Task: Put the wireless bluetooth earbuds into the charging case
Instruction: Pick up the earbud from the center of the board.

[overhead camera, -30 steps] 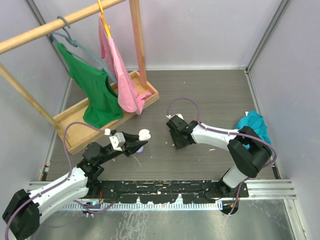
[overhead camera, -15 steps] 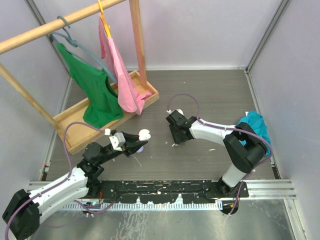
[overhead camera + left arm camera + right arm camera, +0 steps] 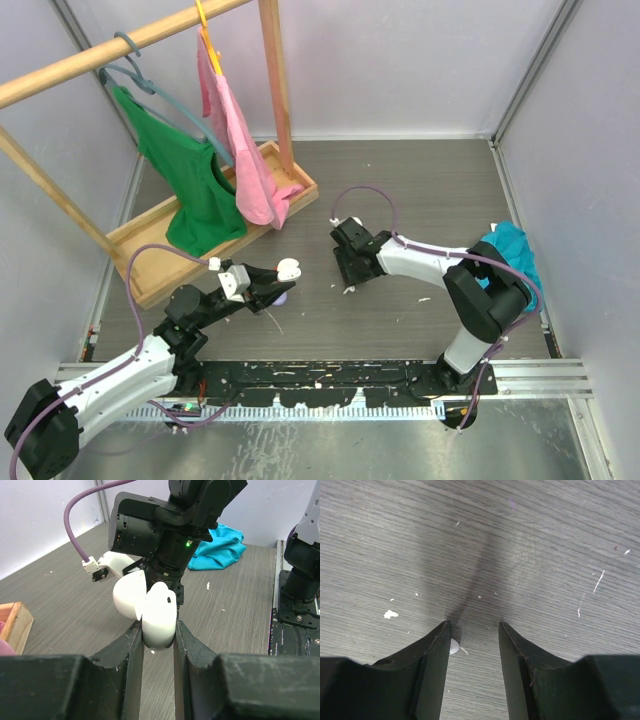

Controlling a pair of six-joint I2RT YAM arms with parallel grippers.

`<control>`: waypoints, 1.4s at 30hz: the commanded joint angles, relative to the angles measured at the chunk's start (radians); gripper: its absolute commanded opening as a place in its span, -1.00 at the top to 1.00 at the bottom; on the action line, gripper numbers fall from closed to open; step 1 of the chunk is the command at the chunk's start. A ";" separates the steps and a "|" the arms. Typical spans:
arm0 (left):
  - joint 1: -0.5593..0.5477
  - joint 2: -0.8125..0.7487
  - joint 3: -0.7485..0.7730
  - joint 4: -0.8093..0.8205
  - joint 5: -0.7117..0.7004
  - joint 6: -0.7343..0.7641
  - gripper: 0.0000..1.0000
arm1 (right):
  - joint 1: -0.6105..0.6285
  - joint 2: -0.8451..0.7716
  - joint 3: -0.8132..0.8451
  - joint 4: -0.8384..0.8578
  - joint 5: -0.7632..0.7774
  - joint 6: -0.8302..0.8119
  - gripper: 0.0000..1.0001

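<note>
A grey wood-grain table (image 3: 420, 190) is filling the floor of the scene. At its far left a pale wooden clothes rack (image 3: 274, 80) is standing on a shallow wooden tray base (image 3: 150, 240), with a green shirt (image 3: 195, 190) and a pink garment (image 3: 245, 160) hanging down into that tray. A crumpled teal cloth (image 3: 505, 250) is lying at the right edge of the table.

The left arm (image 3: 130, 375) is reaching from the near left corner towards the middle of the table. The right arm (image 3: 430, 265) is bending from the near right in to the middle, with its wrist pointing down at the table top.

The left gripper (image 3: 158, 630) is clamping its two black fingers tightly on the lower sides of a white, rounded plastic charging case (image 3: 159, 615). It is holding the case upright above the table, with the hinged lid standing open behind it.

Just right of the case, the right gripper (image 3: 474, 627) is resting its fingertips on or just above the wood, partly spread, and is gripping nothing; mostly bare table is showing in the gap. A tiny white plastic earbud (image 3: 454, 646) is lying on the table just inside one of those fingers (image 3: 432, 665). It is touching or almost touching that finger and is half hidden by it.
</note>
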 commanded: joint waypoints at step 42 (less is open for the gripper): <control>-0.002 -0.002 0.012 0.044 0.001 0.020 0.99 | 0.033 0.019 0.065 -0.075 -0.088 0.003 0.17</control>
